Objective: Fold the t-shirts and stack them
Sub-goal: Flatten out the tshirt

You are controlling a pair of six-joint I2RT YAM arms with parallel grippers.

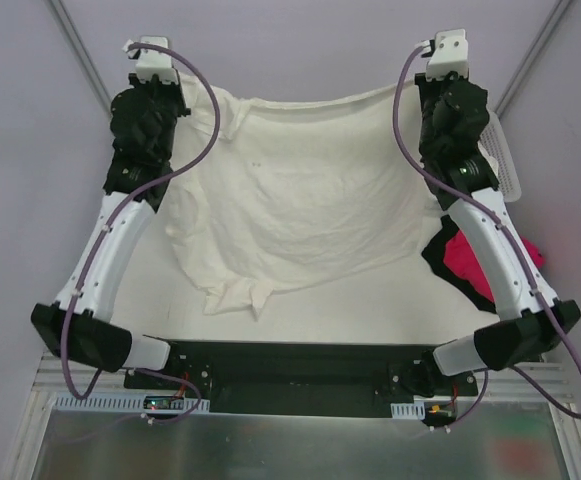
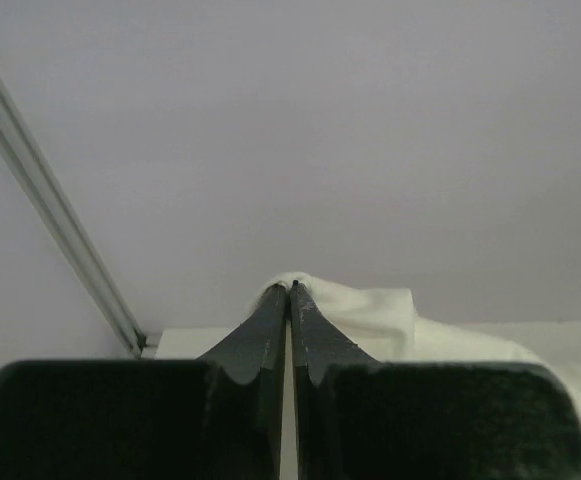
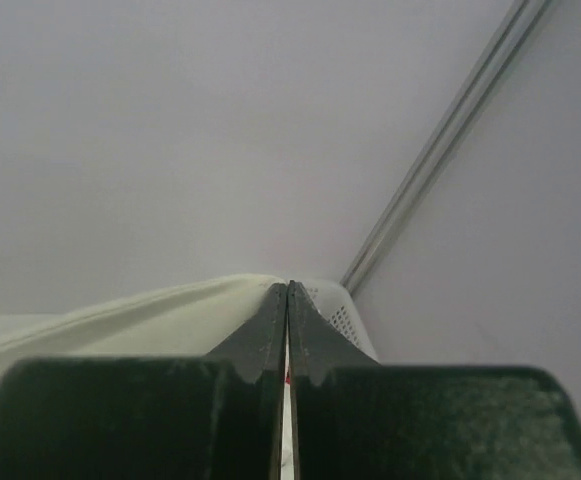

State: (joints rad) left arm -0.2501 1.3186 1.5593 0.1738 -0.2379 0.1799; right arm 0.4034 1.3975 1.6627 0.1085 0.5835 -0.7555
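Cloth stretched between your two hands: the cream t-shirt [image 1: 300,200] runs along the far side of the bench [image 1: 370,305].
Your left hand [image 2: 290,292] and right hand [image 3: 287,288] are each pinched tight on a far corner of it, and the held edge runs between them with a slight sag. The rest spreads toward you and ends in a bunched, uneven edge at the near left. Its face is plain, and the small boards [image 1: 165,403] at your arm bases are too small to read. A bare strip of bench lies between that bunched edge and the black base plate [image 1: 290,365]. At the bench's right edge a magenta-pink t-shirt [image 1: 470,255] lies on a black t-shirt [image 1: 450,268], partly under your right arm. The white lattice basket [image 1: 507,160] sits just beside your right hand.
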